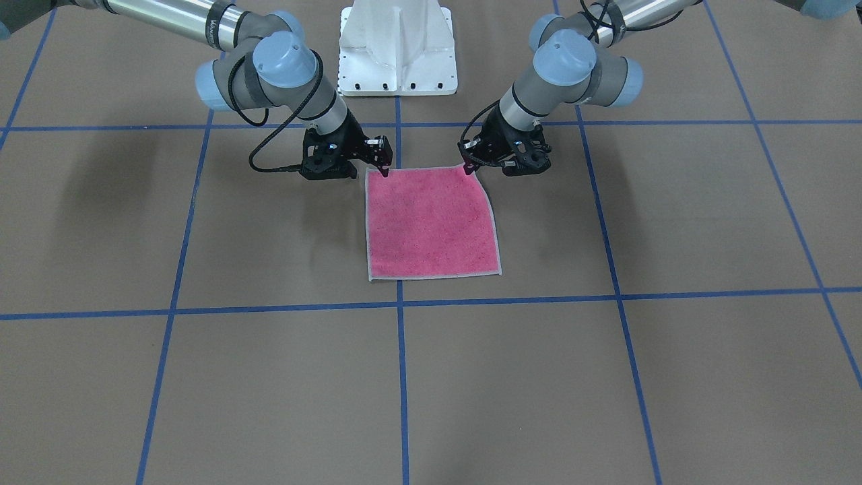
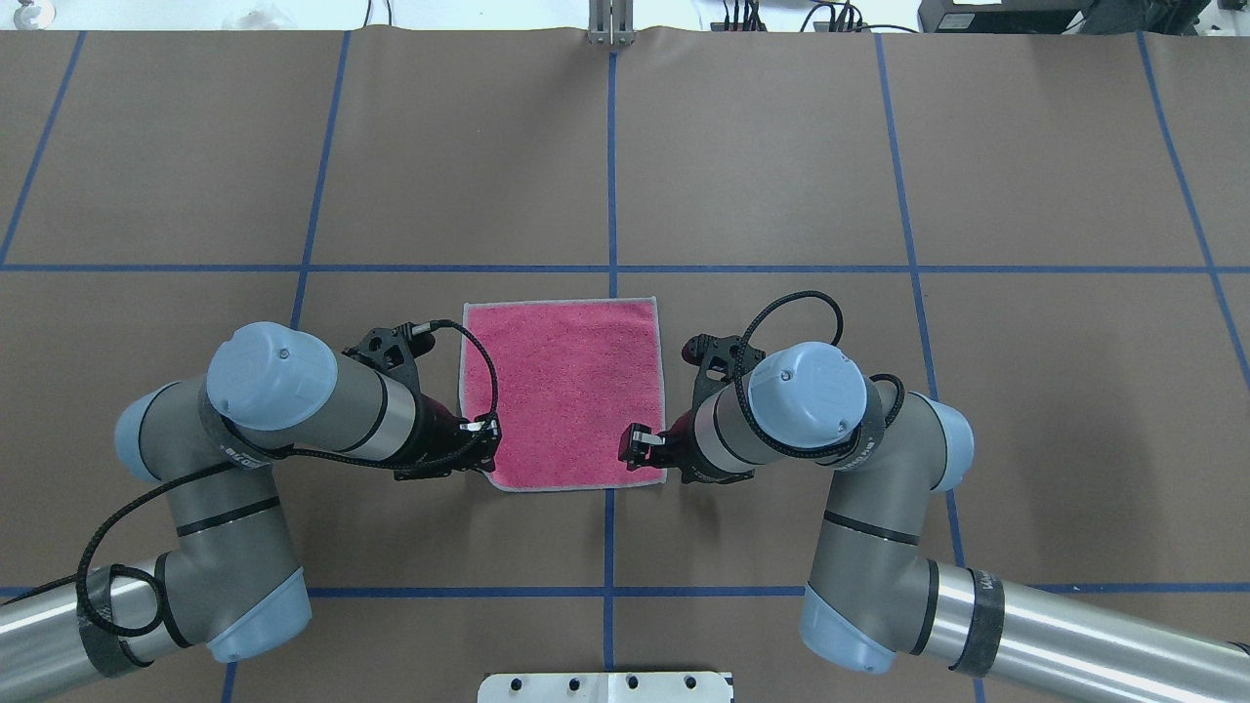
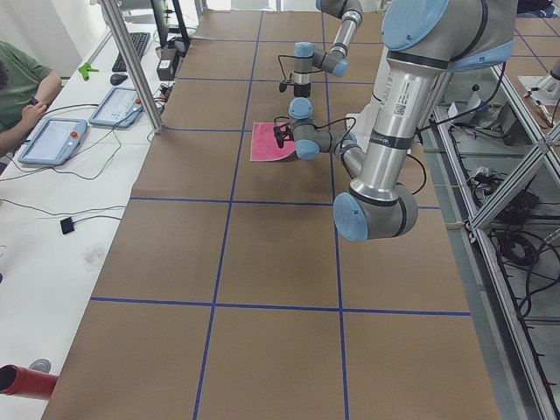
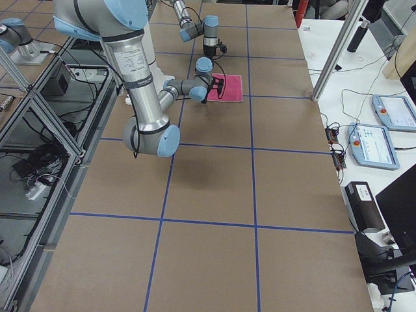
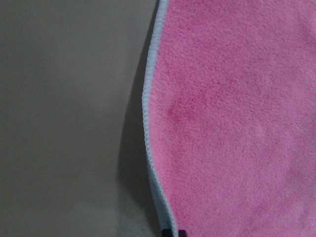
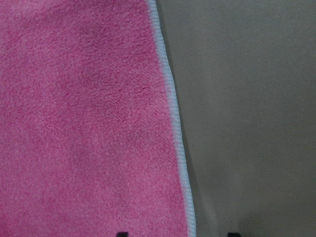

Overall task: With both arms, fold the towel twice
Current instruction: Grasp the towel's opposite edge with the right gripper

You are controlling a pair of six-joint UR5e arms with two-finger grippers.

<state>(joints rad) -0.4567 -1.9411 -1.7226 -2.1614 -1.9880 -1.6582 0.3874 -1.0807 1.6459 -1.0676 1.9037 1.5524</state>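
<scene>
You have the towel (image 2: 566, 391) lying pink face up on the table (image 2: 781, 146), spread out square (its light edging shows all round). Take 12 o'clock as straight away from the base (image 2: 605, 686). The towel then lies across the tape line (image 2: 612, 146) that runs from 12 to 6, with more of it on the 9 o'clock side. Its 12 o'clock edge stops just short of the cross line.

The left gripper (image 2: 485, 434) is down at the towel's 7 o'clock corner. In the left wrist view its jaws stand close together right at the edging, so they appear pinched onto that edge. The edging there rises a little off the table, with a shadow under it. From the front camera that side of the towel bows in a soft curve.

The right gripper (image 2: 640, 444) is down at the 5 o'clock corner. Its wrist view shows the jaws set wide apart, one over the pink cloth and one over bare table, with the edging running between them. It has hold of nothing. You cannot tell from these views whether a tip touches the cloth.

The left arm (image 2: 293, 391) reaches in from 8 o'clock and the right arm (image 2: 801, 400) from 4 o'clock, their wrists pointing at each other across the towel's 6 o'clock edge.
</scene>
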